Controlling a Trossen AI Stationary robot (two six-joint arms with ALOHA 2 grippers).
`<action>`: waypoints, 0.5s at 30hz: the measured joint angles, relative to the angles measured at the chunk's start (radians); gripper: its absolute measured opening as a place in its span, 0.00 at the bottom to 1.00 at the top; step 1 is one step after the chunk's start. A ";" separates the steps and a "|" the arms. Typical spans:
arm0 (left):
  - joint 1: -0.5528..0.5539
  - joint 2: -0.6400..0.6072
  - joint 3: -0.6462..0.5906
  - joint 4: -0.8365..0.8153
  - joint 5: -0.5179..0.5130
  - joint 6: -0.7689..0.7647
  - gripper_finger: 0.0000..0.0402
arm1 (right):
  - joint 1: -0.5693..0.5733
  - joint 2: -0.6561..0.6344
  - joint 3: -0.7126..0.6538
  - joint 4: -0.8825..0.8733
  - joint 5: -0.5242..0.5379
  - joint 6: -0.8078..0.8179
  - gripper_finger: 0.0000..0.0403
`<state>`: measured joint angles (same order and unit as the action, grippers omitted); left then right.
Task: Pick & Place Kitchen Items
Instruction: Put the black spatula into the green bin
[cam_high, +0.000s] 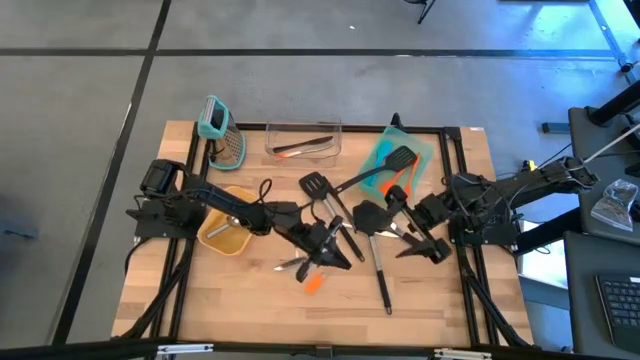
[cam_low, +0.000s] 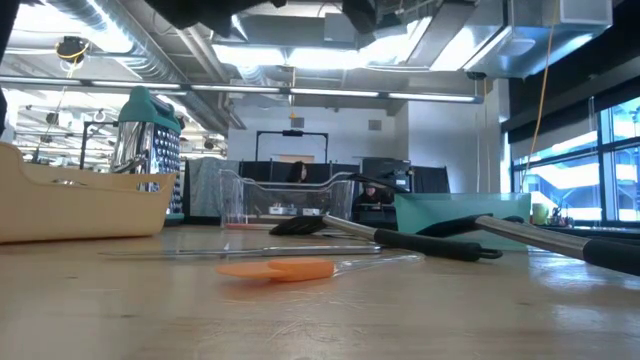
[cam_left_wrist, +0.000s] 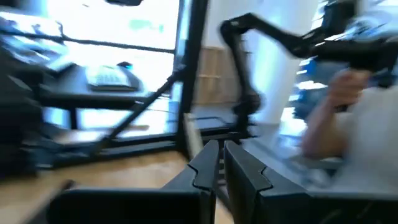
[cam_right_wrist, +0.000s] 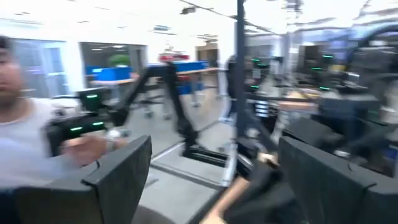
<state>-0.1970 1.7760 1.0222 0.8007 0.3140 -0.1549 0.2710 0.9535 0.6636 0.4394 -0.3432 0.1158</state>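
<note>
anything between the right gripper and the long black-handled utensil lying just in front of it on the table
Nothing visible stands between them. In the high view the open right gripper sits beside the long utensil, with other utensils around; the closest other turner lies alongside, not across.

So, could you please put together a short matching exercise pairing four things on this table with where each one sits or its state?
Things:
1. grater
2. clear container
3. yellow bowl
4. right tool

Places or states:
a. far edge, middle of the table
b. far left corner
c. open, raised above the table
d. left side, next to the left arm

Pairs: 1-b, 2-a, 3-d, 4-c
</note>
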 joint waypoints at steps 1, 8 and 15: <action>-0.006 0.000 0.000 -0.007 -0.038 0.029 0.05 | 0.000 0.000 0.000 0.004 -0.034 0.000 0.87; -0.078 0.036 0.000 -0.049 -0.333 0.221 0.05 | 0.033 0.000 0.000 0.038 -0.147 0.083 0.87; -0.087 0.157 0.069 -0.053 -0.446 0.231 0.05 | 0.062 -0.031 0.000 0.056 -0.177 0.002 0.87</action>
<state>-0.2835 1.9327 1.0915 0.7481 -0.1320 0.0765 0.3333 0.9229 0.6636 0.4953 -0.5205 0.1176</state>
